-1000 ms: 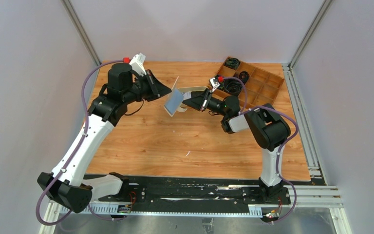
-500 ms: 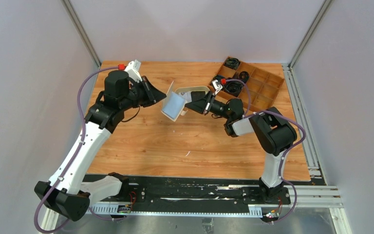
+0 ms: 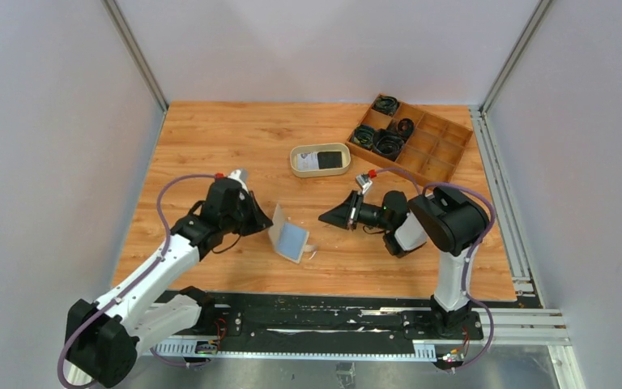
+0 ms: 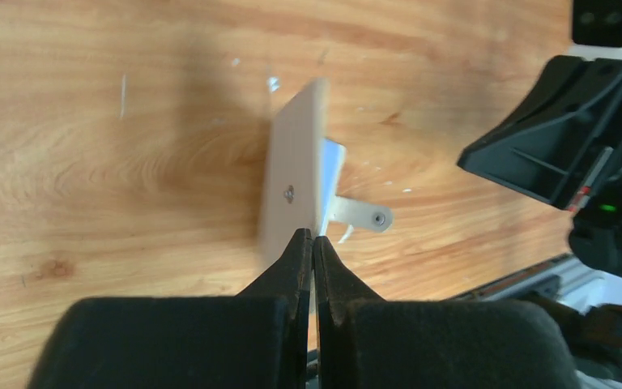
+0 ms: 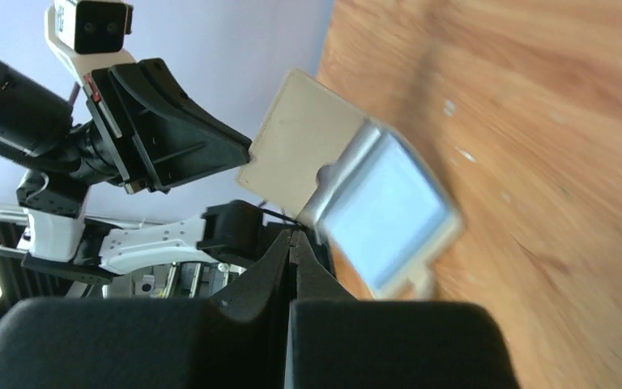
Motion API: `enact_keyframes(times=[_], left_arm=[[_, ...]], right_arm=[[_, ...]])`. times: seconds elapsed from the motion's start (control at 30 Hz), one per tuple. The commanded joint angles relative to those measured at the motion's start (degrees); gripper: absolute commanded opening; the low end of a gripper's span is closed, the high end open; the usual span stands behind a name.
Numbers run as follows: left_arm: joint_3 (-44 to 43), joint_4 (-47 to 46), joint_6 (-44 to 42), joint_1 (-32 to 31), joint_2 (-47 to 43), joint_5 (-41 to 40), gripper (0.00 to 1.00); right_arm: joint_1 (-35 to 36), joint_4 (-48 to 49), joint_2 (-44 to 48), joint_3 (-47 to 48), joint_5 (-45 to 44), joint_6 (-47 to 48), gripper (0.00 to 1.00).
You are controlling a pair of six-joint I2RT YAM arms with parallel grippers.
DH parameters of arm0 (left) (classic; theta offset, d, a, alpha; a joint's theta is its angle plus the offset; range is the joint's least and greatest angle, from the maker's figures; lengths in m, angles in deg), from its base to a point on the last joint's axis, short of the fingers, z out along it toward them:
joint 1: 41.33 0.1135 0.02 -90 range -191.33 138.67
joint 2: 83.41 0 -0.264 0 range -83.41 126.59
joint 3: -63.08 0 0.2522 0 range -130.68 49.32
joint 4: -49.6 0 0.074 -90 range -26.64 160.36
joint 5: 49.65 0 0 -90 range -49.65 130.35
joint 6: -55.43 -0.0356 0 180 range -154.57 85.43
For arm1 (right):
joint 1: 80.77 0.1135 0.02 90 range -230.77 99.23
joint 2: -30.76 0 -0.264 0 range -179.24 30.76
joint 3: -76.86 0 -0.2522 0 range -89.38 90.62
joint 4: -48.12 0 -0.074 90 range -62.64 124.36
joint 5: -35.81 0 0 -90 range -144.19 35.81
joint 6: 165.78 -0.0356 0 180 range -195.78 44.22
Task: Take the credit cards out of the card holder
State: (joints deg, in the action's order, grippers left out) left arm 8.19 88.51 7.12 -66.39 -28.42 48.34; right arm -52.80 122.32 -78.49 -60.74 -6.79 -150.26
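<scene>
The card holder (image 3: pixel 290 237) hangs open in the air over the table's front part, with its beige flap up and its pale blue inside facing right. My left gripper (image 3: pixel 267 228) is shut on the flap's edge. In the left wrist view its fingertips (image 4: pixel 313 237) pinch the beige flap (image 4: pixel 291 186), and the snap tab (image 4: pixel 364 216) sticks out beyond. My right gripper (image 3: pixel 321 219) is shut with nothing in it. It points at the card holder (image 5: pixel 308 154) from a short gap to the right. A white and a black credit card (image 3: pixel 322 160) lie in the oval tray.
The oval beige tray (image 3: pixel 296 162) sits behind the grippers at mid-table. A wooden compartment box (image 3: pixel 433 142) with black cable coils (image 3: pixel 387 144) stands at the back right. The table's front edge and black rail lie just below the card holder.
Both arms have come from the back of the table toward the front. The left carried the open card holder along. The right gripper left the tray area and closed fully.
</scene>
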Motion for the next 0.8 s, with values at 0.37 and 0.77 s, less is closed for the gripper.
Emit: enact_keyframes(times=[0.37, 0.77], left_arm=[[16.2, -20.6, 6.5, -2.7, 7.7, -5.9, 0.0], [19.1, -22.5, 8.5, -2.7, 9.3, -9.7, 0.0]], right_arm=[[-0.5, 0.7, -9.5, -3.6, 2.4, 5.3, 0.0], [5.8, -47.9, 10.4, 7.9, -5.3, 31.2, 0.34]])
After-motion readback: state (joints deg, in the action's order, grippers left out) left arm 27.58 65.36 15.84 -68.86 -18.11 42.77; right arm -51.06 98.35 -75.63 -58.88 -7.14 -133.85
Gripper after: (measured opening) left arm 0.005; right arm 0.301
